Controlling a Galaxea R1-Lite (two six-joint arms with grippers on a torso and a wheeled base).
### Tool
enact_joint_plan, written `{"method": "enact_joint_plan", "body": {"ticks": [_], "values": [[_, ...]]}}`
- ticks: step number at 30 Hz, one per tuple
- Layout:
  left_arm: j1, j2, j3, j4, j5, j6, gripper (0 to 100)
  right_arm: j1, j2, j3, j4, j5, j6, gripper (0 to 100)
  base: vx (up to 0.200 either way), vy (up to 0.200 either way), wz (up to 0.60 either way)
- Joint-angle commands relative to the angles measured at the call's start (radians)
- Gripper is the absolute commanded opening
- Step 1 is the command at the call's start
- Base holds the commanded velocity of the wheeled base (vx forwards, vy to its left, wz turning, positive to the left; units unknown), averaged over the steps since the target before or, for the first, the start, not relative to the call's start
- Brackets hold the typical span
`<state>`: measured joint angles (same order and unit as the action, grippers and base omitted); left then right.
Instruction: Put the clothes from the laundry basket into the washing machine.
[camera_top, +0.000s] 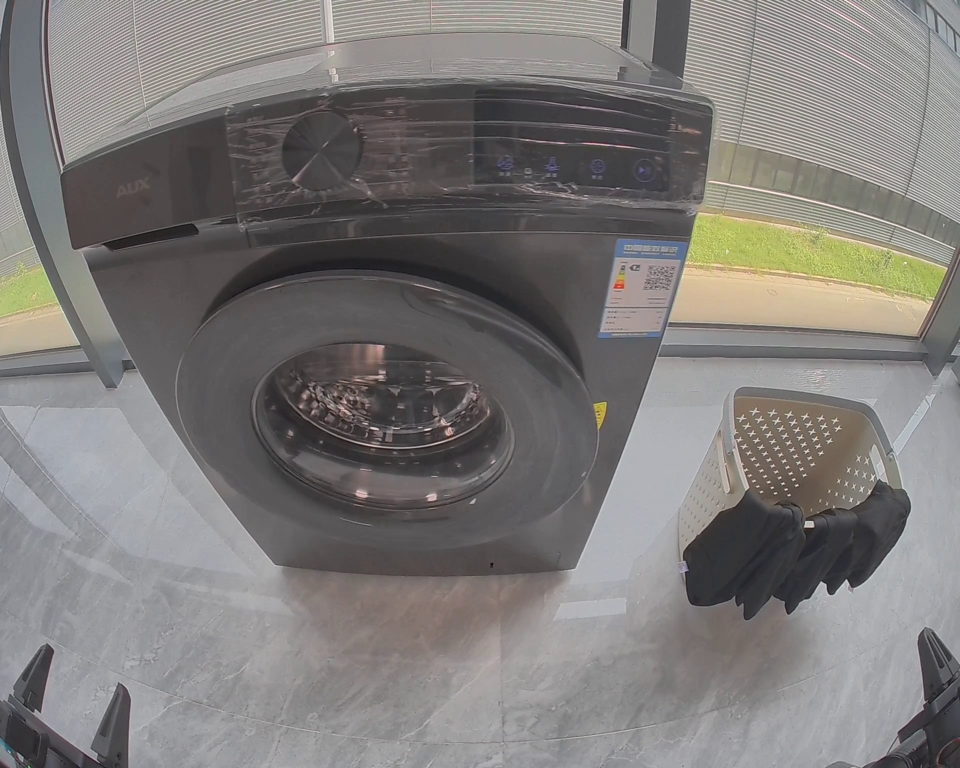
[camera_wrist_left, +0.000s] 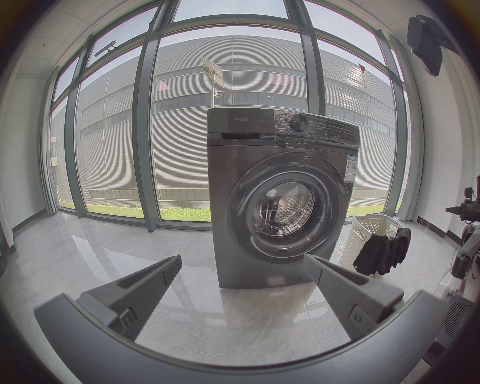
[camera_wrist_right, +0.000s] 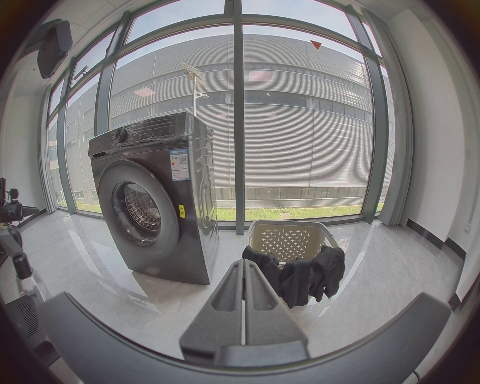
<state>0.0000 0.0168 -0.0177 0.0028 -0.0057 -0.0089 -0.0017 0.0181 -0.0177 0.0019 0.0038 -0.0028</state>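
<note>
A dark grey front-loading washing machine (camera_top: 420, 260) (camera_wrist_left: 230, 200) (camera_wrist_right: 197, 215) stands on the floor straight ahead, its round glass door (camera_top: 385, 420) closed. To its right sits a white perforated laundry basket (camera_top: 800, 400) (camera_wrist_left: 367, 226) (camera_wrist_right: 287, 226). Black clothes (camera_top: 745, 550) (camera_wrist_left: 382, 252) (camera_wrist_right: 300, 280) hang over the basket's near rim. My left gripper (camera_top: 80, 672) (camera_wrist_left: 242, 260) is low at the near left, open and holding nothing. My right gripper (camera_top: 935, 660) (camera_wrist_right: 243, 265) is low at the near right, short of the basket, its fingers pressed together with nothing between them.
Glossy marble floor (camera_top: 400, 660) stretches between me and the machine. Tall windows with dark frame posts (camera_top: 60, 250) stand right behind the machine and basket. My own head and other arm show off to the side in each wrist view.
</note>
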Motion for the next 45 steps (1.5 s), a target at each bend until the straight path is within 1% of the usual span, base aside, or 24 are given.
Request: {"method": "enact_joint_plan", "body": {"ticks": [1,45], "values": [[0.0,-0.017,0.016,0.0,0.0,0.0,100,0.0,-0.018,0.018,0.0,0.001,0.0,0,0.0,-0.2,0.0],[0.0,-0.017,0.016,0.0,0.0,0.0,100,0.0,-0.018,0.018,-0.002,0.001,0.0,0,0.0,-0.2,0.0]]}}
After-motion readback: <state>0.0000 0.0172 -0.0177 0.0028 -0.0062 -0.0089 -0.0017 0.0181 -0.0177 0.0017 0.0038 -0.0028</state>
